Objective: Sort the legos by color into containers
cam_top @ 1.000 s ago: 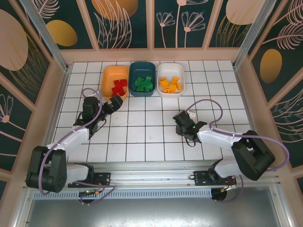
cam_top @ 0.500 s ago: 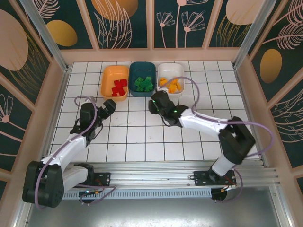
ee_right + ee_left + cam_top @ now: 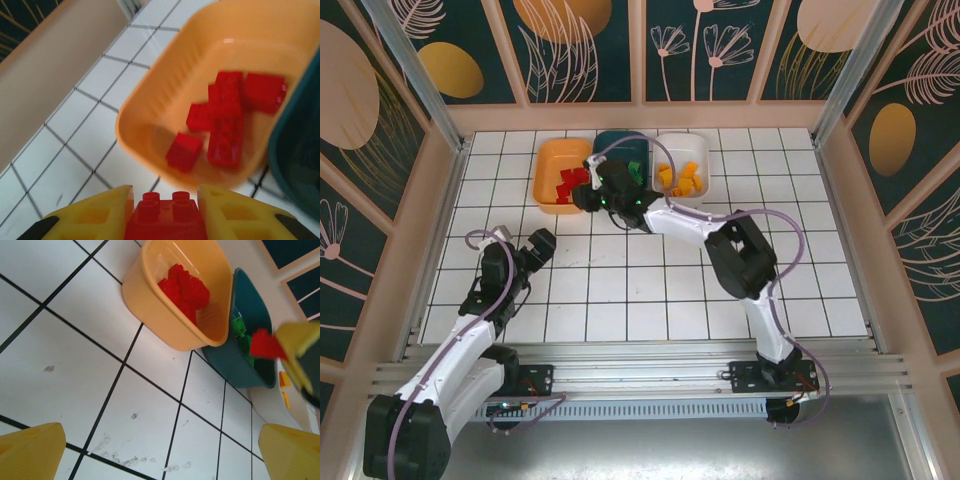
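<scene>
The right gripper (image 3: 586, 192) clamps a red lego (image 3: 165, 219) by the orange tub's (image 3: 551, 160) near rim. The left gripper (image 3: 541, 243) hangs wide apart over the table's (image 3: 620, 290) left side.

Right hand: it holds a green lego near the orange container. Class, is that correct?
No. The lego in the right hand is red, not green, as the right wrist view shows; it is held near the orange container.

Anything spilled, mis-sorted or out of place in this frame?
Nothing stands out. Red bricks lie in the orange tub, green ones in the teal tub, orange-yellow ones in the white tub. The right gripper holds one red brick near the orange tub's rim.
</scene>
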You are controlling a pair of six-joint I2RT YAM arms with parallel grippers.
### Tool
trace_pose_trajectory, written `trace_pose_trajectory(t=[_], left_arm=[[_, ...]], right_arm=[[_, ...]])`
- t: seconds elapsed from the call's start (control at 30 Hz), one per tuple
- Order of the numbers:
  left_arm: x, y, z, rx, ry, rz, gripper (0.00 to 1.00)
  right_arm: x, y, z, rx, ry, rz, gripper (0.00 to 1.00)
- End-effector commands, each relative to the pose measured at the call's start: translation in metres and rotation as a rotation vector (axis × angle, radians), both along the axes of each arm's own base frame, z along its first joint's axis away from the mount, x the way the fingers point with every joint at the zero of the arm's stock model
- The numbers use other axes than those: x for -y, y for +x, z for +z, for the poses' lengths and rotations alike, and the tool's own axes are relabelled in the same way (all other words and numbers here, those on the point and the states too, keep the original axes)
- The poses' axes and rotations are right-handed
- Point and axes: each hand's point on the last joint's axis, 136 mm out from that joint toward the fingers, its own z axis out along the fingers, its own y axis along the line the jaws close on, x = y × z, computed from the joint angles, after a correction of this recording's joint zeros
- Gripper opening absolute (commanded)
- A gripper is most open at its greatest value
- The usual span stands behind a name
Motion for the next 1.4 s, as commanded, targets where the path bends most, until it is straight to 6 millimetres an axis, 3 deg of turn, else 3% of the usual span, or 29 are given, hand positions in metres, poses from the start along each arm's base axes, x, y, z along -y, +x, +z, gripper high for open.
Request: trace_pose_trajectory(t=[0.0,0.13,0.27,0.47,0.6,0.7,0.8,0.83,0.9,0.93,1.1,1.2,1.3,1.37], left_arm=[[0.000,-0.008,-0.014,-0.046,0.003,-0.008,0.99],[0.001,-0.006,-0.014,-0.045,0.006,-0.014,0.99],[0.003,-0.004,-0.013,-0.050,0.012,-0.026,0.99],[0.004,0.003,-0.003,-0.036,0.022,-0.032,0.99],[0.002,0.009,0.014,-0.013,0.047,-0.027,0.98],[0.001,0.016,0.035,0.027,0.071,-0.024,0.98],[-0.001,0.024,0.068,0.095,0.102,-0.017,0.99],[-0.003,0.027,0.084,0.129,0.111,-0.010,0.98],[-0.008,0.030,0.117,0.201,0.130,0.015,0.99],[-0.011,0.031,0.137,0.248,0.144,0.028,0.98],[-0.021,0.017,0.207,0.547,0.066,0.107,0.99],[-0.025,0.014,0.210,0.638,0.101,0.122,0.98],[-0.042,0.024,0.183,0.577,0.169,0.223,0.99],[-0.048,0.032,0.170,0.565,0.291,0.243,0.98]], right_arm=[[-0.009,0.028,-0.006,0.024,-0.034,0.018,0.30],[-0.015,0.057,-0.017,-0.015,-0.025,0.002,0.31],[-0.025,0.070,-0.017,-0.013,-0.039,0.017,0.38],[-0.027,0.078,0.000,0.024,-0.048,0.009,0.60],[-0.019,0.077,0.019,0.035,-0.052,-0.004,0.62],[-0.009,0.068,0.043,0.067,-0.049,-0.006,0.62],[0.010,0.046,0.080,0.124,-0.009,-0.006,0.65],[0.019,0.037,0.101,0.162,0.021,-0.016,0.67],[0.043,0.017,0.123,0.204,0.052,-0.039,0.74],[0.056,0.004,0.136,0.234,0.077,-0.044,0.97],[0.121,-0.068,0.174,0.426,0.126,-0.066,0.99],[0.148,-0.095,0.170,0.535,0.040,-0.139,0.99],[0.176,-0.081,0.133,0.511,-0.084,-0.288,0.99],[0.188,-0.068,0.112,0.454,-0.150,-0.285,0.99]])
